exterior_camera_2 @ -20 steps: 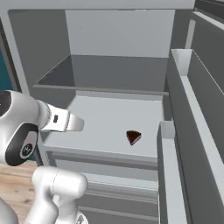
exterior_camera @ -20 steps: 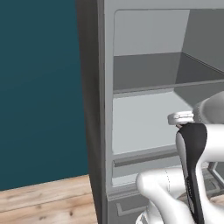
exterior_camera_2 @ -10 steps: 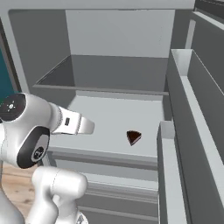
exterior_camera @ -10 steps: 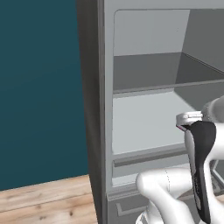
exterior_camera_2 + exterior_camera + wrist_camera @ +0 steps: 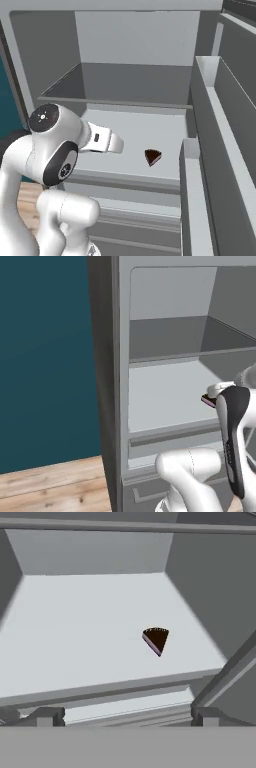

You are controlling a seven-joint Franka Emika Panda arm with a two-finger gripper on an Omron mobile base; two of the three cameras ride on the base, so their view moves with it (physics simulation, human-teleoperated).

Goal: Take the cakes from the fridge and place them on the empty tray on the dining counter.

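The dark chocolate cake wedge (image 5: 156, 640) lies on the pale grey fridge shelf (image 5: 75, 637); the hand (image 5: 125, 717), fingers apart, faces it to reach.

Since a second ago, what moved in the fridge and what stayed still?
The arm swung further toward the middle shelf of the fridge, carrying the tool closer to the chocolate cake. Its jaws stayed open, holding nothing. The cake stayed put on the shelf, and the fridge door stayed open.

The fridge (image 5: 60, 80) is matte grey with pale grey shelves (image 5: 80, 627); the cake wedge (image 5: 156, 640) is dark chocolate brown; the wall (image 5: 45, 356) is teal.
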